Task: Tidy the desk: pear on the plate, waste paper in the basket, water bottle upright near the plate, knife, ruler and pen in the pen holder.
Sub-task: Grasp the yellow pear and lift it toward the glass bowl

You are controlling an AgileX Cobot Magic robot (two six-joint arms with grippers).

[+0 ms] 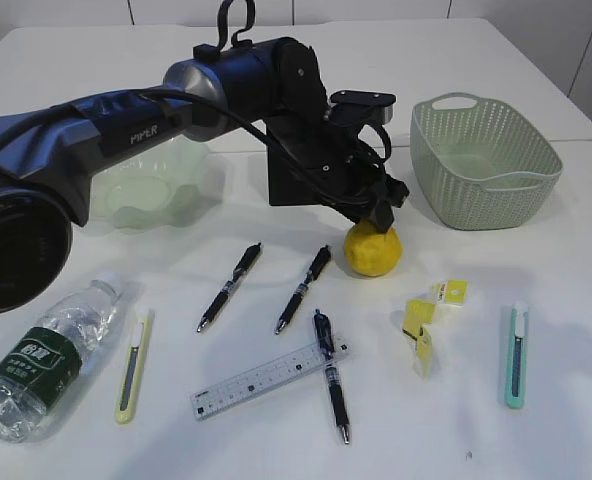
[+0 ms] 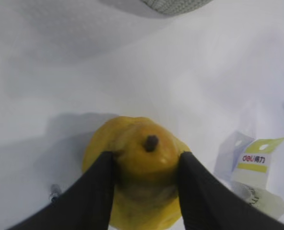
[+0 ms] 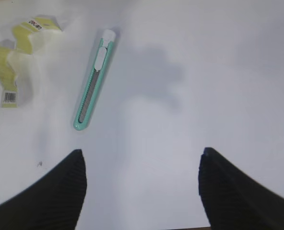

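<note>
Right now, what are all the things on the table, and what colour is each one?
pear: one, yellow, middle of the desk, between the left gripper's fingers
plate: one, pale green, back left
basket: one, sage green, back right
water bottle: one, clear with dark green label, lying front left
pens: three, black, in the middle
ruler: one, whitish, front middle, under one pen
knives: two, a yellow one by the bottle, a teal one at the right
waste paper: a few yellow scraps, right of the pear
pen holder: one, black, behind the arm
left gripper: black, fingers on either side of the pear
right gripper: black, open above bare desk
</note>
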